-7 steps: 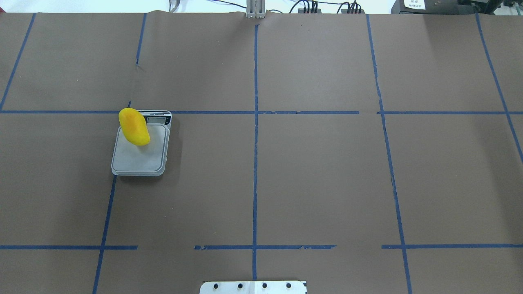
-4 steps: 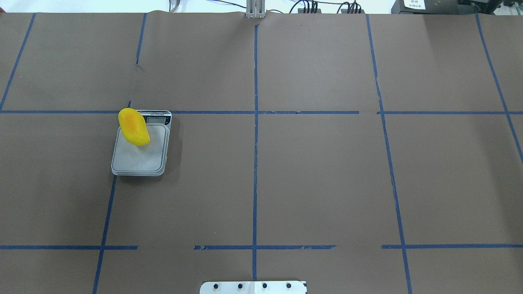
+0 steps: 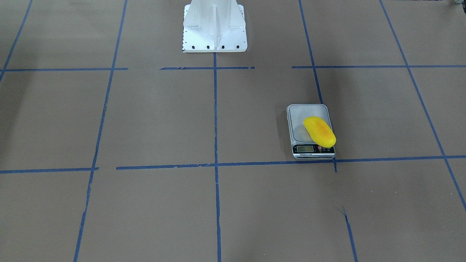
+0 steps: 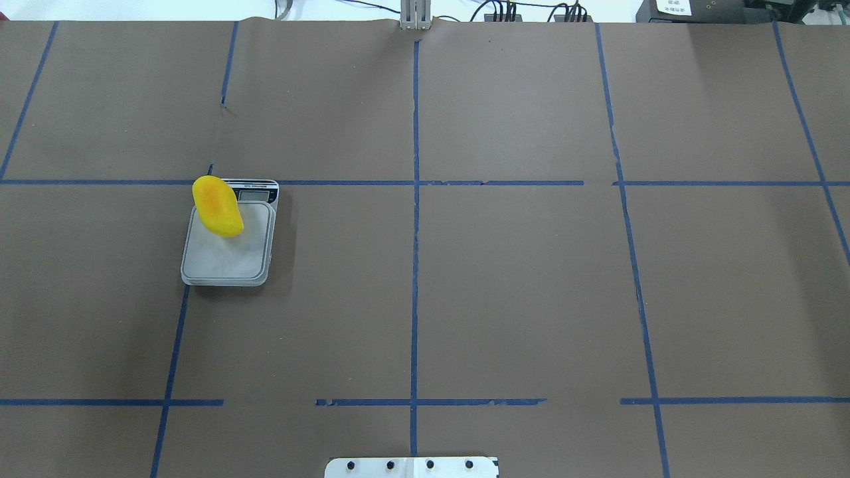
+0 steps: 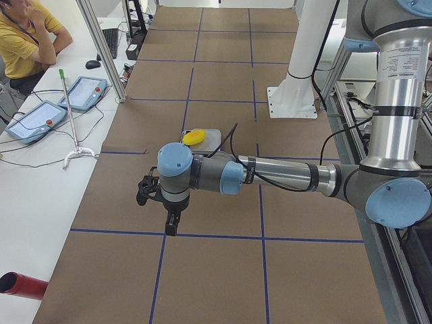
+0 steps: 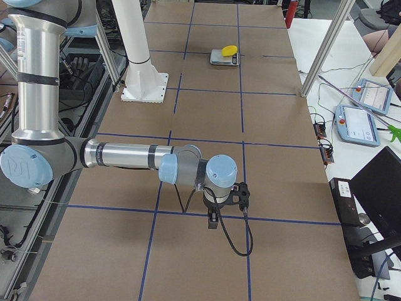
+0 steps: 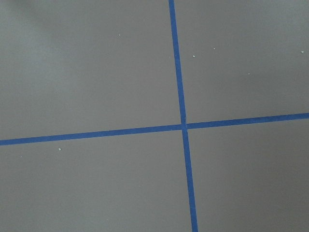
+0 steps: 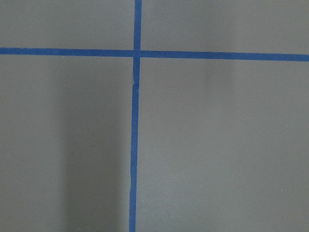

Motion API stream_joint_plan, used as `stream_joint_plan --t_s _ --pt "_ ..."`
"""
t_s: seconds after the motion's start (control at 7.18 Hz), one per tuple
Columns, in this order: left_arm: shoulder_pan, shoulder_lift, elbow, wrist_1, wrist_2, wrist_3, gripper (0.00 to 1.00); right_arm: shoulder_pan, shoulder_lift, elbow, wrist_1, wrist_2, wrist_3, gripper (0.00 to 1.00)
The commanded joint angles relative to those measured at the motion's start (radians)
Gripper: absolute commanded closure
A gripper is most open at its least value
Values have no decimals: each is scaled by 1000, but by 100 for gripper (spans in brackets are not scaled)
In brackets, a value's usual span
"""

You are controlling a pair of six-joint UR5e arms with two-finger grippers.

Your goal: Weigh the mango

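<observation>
Well, your mango (image 4: 217, 206) lies on the scale (image 4: 226, 262), at the platform's far left corner, one end overhanging the display end. Its long axis runs slantwise, far-left to near-right as the robot looks. It sits on the left half of the surface (image 4: 531, 299), so the left claw (image 5: 172, 223) is nearer and the right claw (image 6: 213, 221) well apart. Whether either claw's jaws stand open or closed, I cannot tell. You likely need only the reading.
</observation>
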Motion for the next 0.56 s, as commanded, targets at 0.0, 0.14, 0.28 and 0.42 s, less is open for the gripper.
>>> stream_joint_plan --t_s 0.0,0.14,0.28,0.42 --pt "-3 -3 3 11 -3 0 0 0 -1 0 0 0 0 0" --pt "-3 -31 1 93 -29 1 0 0 -1 0 0 0 0 0" --pt "-5 -40 4 106 -29 1 0 0 -1 0 0 0 0 0" --pt "-5 -34 6 106 -31 -40 0 0 -1 0 0 0 0 0"
